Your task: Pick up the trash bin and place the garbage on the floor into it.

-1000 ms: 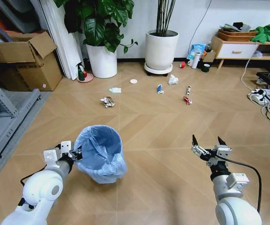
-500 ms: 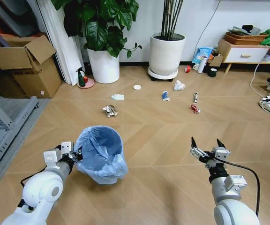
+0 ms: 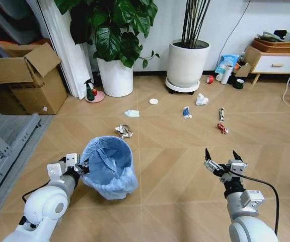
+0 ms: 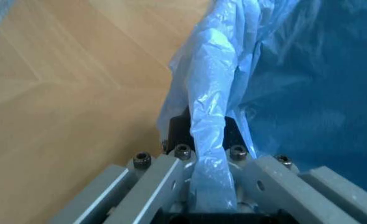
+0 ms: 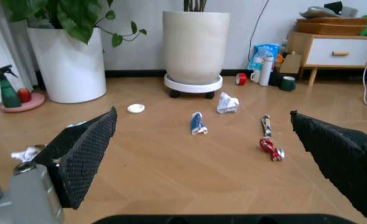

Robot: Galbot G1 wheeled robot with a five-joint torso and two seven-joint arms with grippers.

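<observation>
Left tool (image 4: 209,186) clamps trash bin (image 3: 107,166) liner (wrist view).

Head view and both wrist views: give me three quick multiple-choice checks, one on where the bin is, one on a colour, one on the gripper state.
1. Where is the trash bin?
A. Beside the left gripper, on the robot's left
B. Under the right gripper
C. Against the white plant pot

2. What colour is the bag lining the bin?
A. Black
B. Light blue
C. Green

3. How is the right gripper?
A. Shut on a tissue
B. Shut on the bin's rim
C. Open, holding nothing

Answers:
1 A: the head view shows the bin at the left gripper, far from the pots.
2 B: the bag is light blue in the left wrist view.
3 C: the right wrist view shows its fingers spread wide, with only the floor and garbage between them.
</observation>
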